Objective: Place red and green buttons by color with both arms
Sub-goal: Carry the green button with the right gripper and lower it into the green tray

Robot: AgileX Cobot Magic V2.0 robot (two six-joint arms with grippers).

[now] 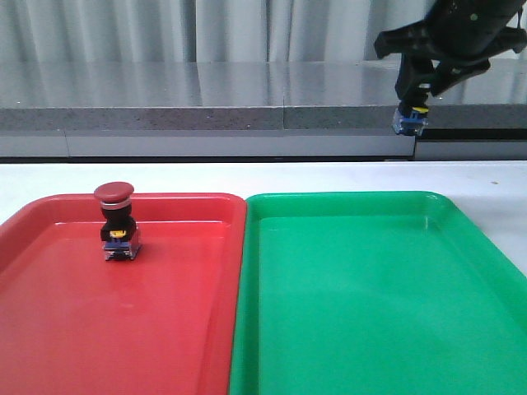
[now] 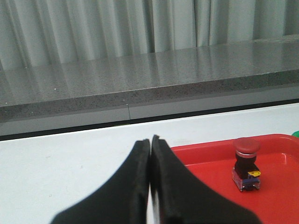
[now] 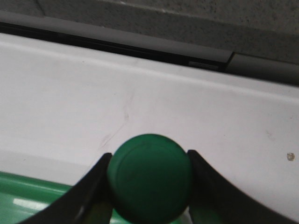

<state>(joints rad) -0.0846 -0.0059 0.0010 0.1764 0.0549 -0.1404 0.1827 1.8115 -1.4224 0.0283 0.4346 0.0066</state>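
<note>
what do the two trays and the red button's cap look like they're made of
Red tray and green tray: probably moulded plastic, glossy, with soft highlights and rounded rims. Red button cap: likely plastic, smooth, duller sheen.

A red tray (image 1: 49, 329) and a green tray (image 1: 370, 329) sit touching side by side on the white table (image 1: 272, 174), grey ledge (image 1: 206, 90) behind
</note>
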